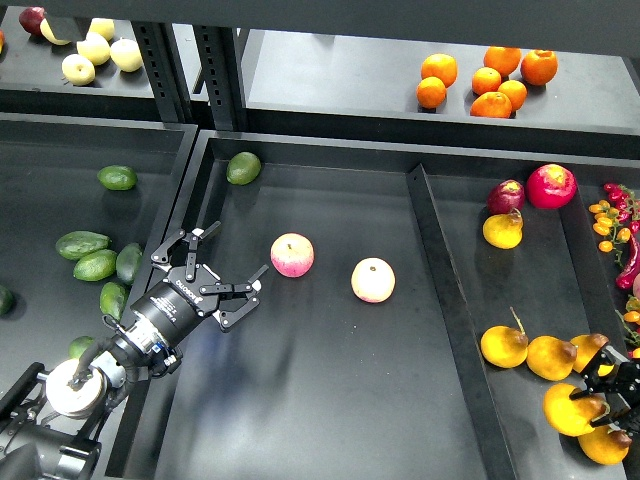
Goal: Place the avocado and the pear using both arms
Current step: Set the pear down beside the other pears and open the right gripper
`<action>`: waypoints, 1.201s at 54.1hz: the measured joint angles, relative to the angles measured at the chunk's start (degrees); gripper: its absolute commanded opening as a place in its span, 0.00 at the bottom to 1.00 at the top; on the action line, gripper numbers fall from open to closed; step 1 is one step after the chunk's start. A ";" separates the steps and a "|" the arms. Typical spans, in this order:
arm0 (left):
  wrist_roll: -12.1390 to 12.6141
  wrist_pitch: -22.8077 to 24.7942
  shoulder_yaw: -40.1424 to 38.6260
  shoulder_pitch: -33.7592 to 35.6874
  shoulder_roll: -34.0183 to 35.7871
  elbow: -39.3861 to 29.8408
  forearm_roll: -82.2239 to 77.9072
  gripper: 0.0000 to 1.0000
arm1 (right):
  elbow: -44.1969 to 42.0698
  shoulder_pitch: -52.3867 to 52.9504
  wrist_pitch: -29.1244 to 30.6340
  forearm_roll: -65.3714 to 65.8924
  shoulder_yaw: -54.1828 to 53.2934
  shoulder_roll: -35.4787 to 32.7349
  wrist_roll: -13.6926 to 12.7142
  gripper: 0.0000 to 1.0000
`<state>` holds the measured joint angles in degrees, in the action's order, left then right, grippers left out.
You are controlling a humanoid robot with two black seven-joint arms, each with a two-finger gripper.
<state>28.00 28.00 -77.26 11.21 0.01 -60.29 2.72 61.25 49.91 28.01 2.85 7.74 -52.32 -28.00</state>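
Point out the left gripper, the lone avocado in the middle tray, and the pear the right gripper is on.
left gripper point(228, 269), head view, gap between open fingers.
avocado point(243, 167), head view, middle of its skin.
pear point(566, 409), head view, its yellow body.

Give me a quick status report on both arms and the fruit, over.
Left claw open, empty, over center tray. Right claw at pear, grip unclear. Avocados untouched in left bin. Two apples ahead of left claw.

Matt black tray point(330, 420); smooth, glossy pear point(503, 346) skins.
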 measured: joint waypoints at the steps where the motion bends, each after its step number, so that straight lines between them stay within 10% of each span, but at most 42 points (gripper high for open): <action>1: 0.00 0.00 0.00 -0.01 0.00 0.00 0.00 0.99 | -0.10 -0.24 0.00 0.10 -0.03 0.11 0.00 0.29; 65: 0.00 0.00 0.06 -0.13 -0.01 -0.01 0.00 0.99 | -10.60 -3.38 -0.01 3.72 0.17 12.08 0.00 0.37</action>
<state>28.00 28.00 -77.19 11.08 0.00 -60.30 2.72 50.64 46.52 28.00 6.56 7.92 -40.24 -28.00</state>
